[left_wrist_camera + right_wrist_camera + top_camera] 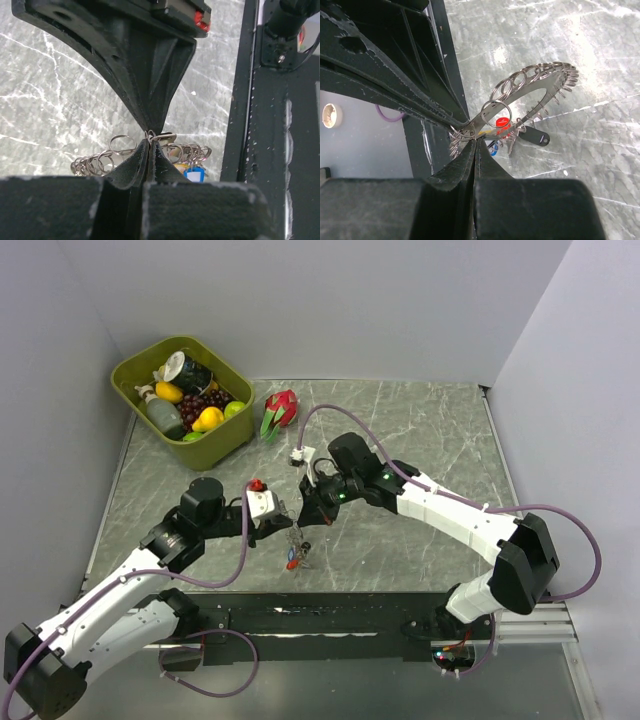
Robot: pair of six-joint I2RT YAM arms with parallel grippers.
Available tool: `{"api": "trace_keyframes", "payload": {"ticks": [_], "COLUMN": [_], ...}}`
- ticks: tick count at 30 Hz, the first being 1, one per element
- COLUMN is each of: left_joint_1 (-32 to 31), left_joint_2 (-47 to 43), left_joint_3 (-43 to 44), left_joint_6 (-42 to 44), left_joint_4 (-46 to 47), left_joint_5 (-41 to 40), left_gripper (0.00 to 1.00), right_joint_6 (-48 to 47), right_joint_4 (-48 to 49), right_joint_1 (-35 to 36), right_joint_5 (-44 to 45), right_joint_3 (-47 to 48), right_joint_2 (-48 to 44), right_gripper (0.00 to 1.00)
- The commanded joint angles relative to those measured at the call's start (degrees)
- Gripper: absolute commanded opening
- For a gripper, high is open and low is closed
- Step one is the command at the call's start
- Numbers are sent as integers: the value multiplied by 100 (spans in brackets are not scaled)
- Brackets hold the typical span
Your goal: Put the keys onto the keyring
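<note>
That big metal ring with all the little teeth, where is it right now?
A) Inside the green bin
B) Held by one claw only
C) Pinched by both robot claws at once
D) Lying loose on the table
C: each wrist view shows closed fingertips clamped on the keyring, those of the left gripper and of the right gripper.

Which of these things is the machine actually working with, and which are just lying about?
In the job: large silvery toothed metal keyring, pinched by left tool and right tool; small tagged metal keys.
Lying about: green plastic bin; pink dragon fruit.
</note>
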Motion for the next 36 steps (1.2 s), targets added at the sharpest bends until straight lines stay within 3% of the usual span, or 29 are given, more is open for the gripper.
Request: {"api": "trace_keyframes", "payload": {"ticks": [1,9,12,17,22,25,36], "left_joint_1": [-29,-64,-91,-108,-108,-108,-117], "left_joint_2": [-190,-480,-585,-691,-664,-664,-665], "left_joint_3": [-8,-579,-782,-1098,-1291,-1406,-1397], "left_joint_6": [-482,-1072,-1239,-1450,-1783,-1915,-1872], "left_joint_4": [1130,2605,2993,3951,4663,5129,5112], "left_joint_5": [629,919,1033,1279,1490,1570,1412], "left_gripper": [1,1,1,1,1,1,1], "right_joint_6": [-5,-277,-444,-453,-234,-23,4], "right_joint_4": [412,833,1281,1625,1729,2169,2240], "right_joint_1": [-43,-192,-227,-245,-227,-201,177], "right_joint_5": [670,1472,1439,700,-440,-959,-1041], "right_joint_3": [-230,-1074,-1531,-1673,-1356,-1444,-1277], "right_joint_2": [-421,-1818,-2653,-3323,-3007,-2945,-2611], "right_gripper": [26,86,99,98,74,71,54]}}
